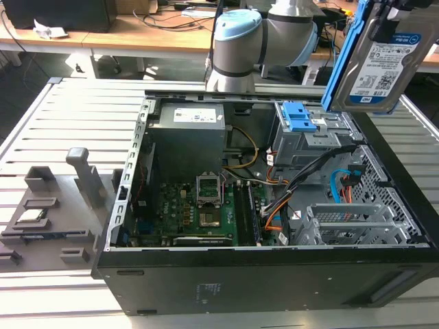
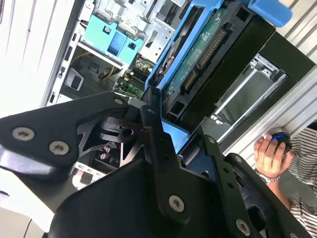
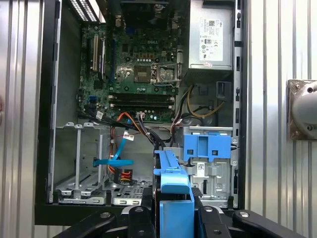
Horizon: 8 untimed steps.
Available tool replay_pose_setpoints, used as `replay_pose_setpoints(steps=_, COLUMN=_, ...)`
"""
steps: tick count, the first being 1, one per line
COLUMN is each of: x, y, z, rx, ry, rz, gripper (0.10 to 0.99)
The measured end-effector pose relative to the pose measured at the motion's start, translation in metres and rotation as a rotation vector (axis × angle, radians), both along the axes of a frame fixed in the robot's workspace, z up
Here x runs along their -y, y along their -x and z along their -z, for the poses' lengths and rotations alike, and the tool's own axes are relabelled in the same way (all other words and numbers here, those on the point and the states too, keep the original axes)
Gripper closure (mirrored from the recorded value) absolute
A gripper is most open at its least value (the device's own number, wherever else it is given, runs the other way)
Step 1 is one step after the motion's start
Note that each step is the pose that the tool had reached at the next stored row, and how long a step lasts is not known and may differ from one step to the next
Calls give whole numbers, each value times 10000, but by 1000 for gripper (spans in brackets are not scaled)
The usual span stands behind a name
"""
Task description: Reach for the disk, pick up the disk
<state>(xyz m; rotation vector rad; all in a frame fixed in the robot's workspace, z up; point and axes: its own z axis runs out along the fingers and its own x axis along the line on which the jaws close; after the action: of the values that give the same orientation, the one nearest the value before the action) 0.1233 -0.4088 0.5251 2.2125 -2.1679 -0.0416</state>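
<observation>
- Disk (image 1: 384,62) hangs in the air at about one o'clock from the middle of the computer case (image 1: 274,281) in the exterior view. It is tilted, with its white label facing the camera and its blue frame along one edge.
- The gripper (image 3: 174,201) pinches the disk by that blue frame. In both wrist views the black fingers (image 3: 148,210) press on the frame from either side. In the second wrist view the disk (image 2: 198,54) shows its green circuit-board side.
- Below, the black computer case lies on its side with the panel off.
- Inside it, the motherboard (image 1: 206,212) sits near the middle, with a grey power supply (image 1: 188,133) at twelve o'clock from it.
- A drive cage (image 1: 309,140) carrying a blue bracket (image 1: 300,115) sits at two o'clock, under the disk. Cables (image 1: 302,175) run between the board and the cage.
- The table (image 1: 68,116) is silver slatted metal and carries the case.
- At nine o'clock from the case, a grey fixture (image 1: 55,205) lies on the slats with a small square chip (image 1: 31,218) set in it.
- The arm (image 1: 236,34), with its pale blue joint cap, stands at twelve o'clock behind the case.
- Farther back, at eleven o'clock, wooden desks (image 1: 103,34) carry cables and dark boxes.
- In the second wrist view, a person's hand (image 2: 270,153) rests on a mouse (image 2: 281,139) past the table's edge, next to a striped sleeve (image 2: 302,168).
</observation>
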Motion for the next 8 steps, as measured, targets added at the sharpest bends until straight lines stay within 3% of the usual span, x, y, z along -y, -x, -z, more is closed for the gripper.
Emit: replay_pose_setpoints(steps=8, x=117, y=0, z=0, rx=1, ry=0, rz=0, gripper=718)
